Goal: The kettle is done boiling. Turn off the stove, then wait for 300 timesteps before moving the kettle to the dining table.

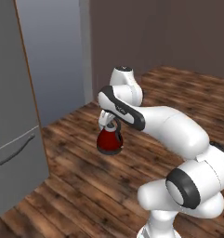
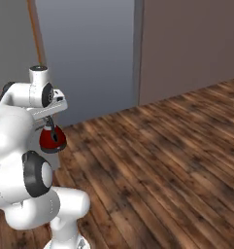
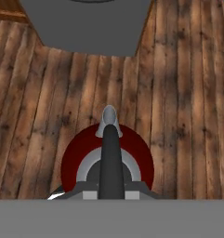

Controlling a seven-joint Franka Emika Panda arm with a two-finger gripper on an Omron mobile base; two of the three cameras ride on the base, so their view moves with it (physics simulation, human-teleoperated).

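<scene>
A grey fridge [image 1: 13,116] stands at nine o'clock on the wooden floor [image 1: 85,186]. The kettle [image 1: 109,140] hangs mid-air above that floor, its handle clenched in the gripper [image 1: 110,124]. Judged: carry it level and slowly, keeping the spout steady.

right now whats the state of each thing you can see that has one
kettle: lifted, hanging upright over the wooden floor, lid on
gripper: shut on the kettle's dark handle
fridge: doors closed
</scene>
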